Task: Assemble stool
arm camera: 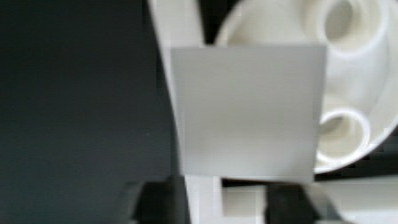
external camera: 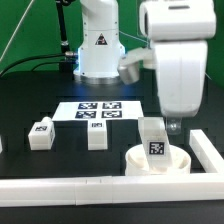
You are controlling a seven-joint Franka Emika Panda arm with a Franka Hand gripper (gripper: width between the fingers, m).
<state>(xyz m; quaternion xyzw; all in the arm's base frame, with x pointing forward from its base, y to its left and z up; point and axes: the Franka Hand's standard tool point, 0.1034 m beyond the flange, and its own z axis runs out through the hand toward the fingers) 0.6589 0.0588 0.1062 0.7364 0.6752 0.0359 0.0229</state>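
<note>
The round white seat disc [external camera: 158,162] lies at the exterior view's right, near the front. One white leg [external camera: 153,136] with a tag stands tilted on it. My gripper [external camera: 168,126] is right at that leg's top. In the wrist view the leg [arm camera: 249,110] fills the middle, in front of the seat disc [arm camera: 347,100] and its sockets. My gripper [arm camera: 224,205] has its dark fingers [arm camera: 160,205] close on either side of the leg's near end, opening. Two more tagged legs [external camera: 42,133] [external camera: 97,136] stand on the table to the exterior view's left.
The marker board [external camera: 97,110] lies flat behind the loose legs. The long white L-shaped rail [external camera: 100,190] runs along the front and up the exterior view's right side [external camera: 207,150], close to the seat disc. The arm's base [external camera: 98,50] stands at the back.
</note>
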